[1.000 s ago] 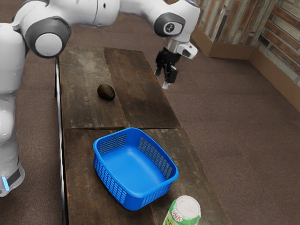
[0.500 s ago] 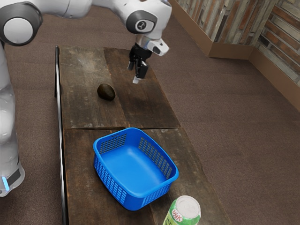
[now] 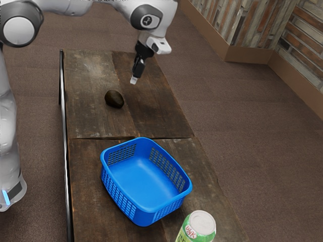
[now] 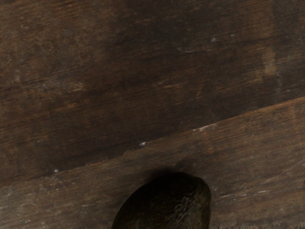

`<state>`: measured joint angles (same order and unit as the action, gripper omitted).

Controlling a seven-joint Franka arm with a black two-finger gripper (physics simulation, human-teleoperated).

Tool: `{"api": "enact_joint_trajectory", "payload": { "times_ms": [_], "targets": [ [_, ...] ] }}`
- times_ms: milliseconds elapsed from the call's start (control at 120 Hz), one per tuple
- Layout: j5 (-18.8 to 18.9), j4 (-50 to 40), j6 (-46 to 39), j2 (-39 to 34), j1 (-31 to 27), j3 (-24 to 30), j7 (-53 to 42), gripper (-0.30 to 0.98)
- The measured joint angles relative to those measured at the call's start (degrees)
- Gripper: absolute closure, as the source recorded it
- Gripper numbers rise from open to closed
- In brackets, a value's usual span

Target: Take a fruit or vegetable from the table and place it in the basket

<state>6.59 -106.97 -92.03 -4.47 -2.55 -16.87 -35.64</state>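
My gripper (image 3: 134, 79) hangs above the far part of the table, a little to the exterior view's right of the dark avocado (image 3: 114, 99) and farther back. The avocado lies on the wood, apart from the gripper. In the wrist view, the avocado (image 4: 174, 202) is partly cut off at the lower edge, dark green-brown with a bumpy skin. A blue basket (image 3: 105, 152) with lattice sides stands on the nearer half of the table, and its visible floor is bare.
A green and white can (image 3: 200, 224) stands in front of the basket, close to the exterior view's lower edge. The wooden table (image 3: 91, 123) has a seam between avocado and basket. A metal rail (image 3: 65, 151) runs along its edge on the exterior view's left.
My hand has travelled toward the exterior view's left, from beyond the table's edge to over the wood near the avocado, and has turned. The avocado, basket and can have stayed put.
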Motion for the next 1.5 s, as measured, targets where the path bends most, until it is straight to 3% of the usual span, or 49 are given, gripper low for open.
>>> {"api": "enact_joint_trajectory", "payload": {
  "times_ms": [242,342,533,625,908,1500],
  "targets": [
    [0.1,-3.6,0.8,1.3,-0.2,-0.1,-12.6,0.00],
    [1.0,-11.6,-1.1,-6.6,-0.1,0.0,-16.3,0.00],
    [6.4,-23.6,-7.5,-22.7,-0.3,0.9,-21.1,0.00],
    [8.5,-25.9,-10.3,-25.7,-0.3,0.8,-22.9,0.00],
    [11.3,-26.4,-14.2,-22.9,-0.3,0.4,-27.1,0.00],
    [10.6,-28.1,-15.3,-20.0,1.7,0.5,-32.2,0.00]
  ]
}}
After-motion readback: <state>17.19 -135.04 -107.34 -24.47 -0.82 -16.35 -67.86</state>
